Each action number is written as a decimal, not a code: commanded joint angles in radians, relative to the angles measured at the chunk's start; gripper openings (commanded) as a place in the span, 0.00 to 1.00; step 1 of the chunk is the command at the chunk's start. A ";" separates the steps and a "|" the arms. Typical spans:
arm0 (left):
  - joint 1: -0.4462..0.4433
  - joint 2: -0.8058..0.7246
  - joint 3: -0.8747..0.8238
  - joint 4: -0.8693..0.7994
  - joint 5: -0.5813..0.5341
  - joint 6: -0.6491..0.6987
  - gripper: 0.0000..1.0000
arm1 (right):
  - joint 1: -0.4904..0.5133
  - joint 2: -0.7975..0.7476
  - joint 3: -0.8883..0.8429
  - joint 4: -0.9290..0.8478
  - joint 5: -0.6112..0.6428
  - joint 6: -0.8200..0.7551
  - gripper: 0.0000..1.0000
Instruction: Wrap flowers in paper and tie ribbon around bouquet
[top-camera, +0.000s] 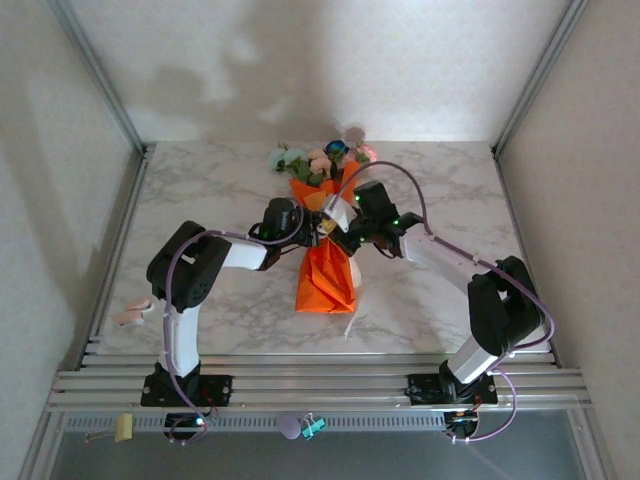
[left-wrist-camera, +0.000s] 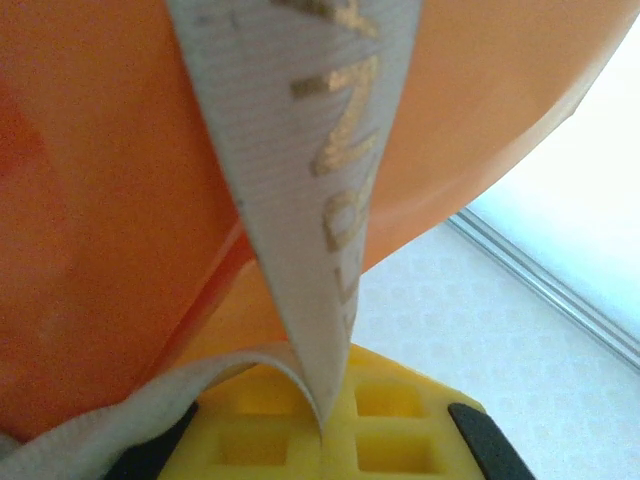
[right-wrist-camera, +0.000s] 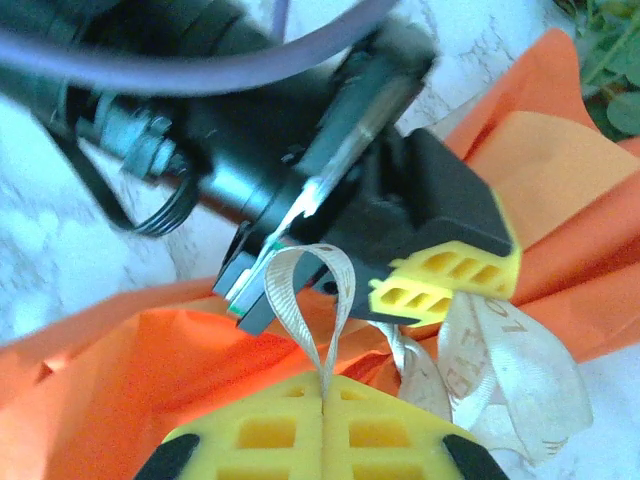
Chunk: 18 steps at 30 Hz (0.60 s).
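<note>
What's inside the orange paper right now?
The flowers poke out the far end of the paper: pink, whitish and blue blooms. The stems are covered by it, not visible; ribbon sits outside.

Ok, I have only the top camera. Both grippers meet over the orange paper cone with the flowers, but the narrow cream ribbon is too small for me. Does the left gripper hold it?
Observer: Yes. In its wrist view the left gripper is shut on the cream ribbon, gold-lettered, pinched between yellow pads.
Operator: And the right gripper?
Observer: Its wrist view shows the right gripper shut on a small loop of that ribbon.
Operator: Is the ribbon tight?
Observer: No. Slack loops bunch beside the orange paper cone, next to the left gripper's pads.
</note>
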<state>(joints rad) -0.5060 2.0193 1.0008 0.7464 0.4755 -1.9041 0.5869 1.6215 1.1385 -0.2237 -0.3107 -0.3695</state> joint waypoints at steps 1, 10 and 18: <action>0.009 0.018 -0.023 0.098 0.015 -0.003 0.00 | -0.038 0.053 0.055 0.037 -0.145 0.263 0.00; 0.007 0.006 -0.068 0.140 0.012 -0.012 0.00 | -0.093 0.196 0.225 0.009 -0.138 0.481 0.00; 0.006 -0.003 -0.082 0.155 0.007 -0.006 0.00 | -0.107 0.299 0.355 -0.090 -0.115 0.604 0.00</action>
<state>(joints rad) -0.5060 2.0262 0.9337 0.8616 0.4755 -1.9079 0.4877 1.8889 1.4368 -0.2440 -0.4381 0.1551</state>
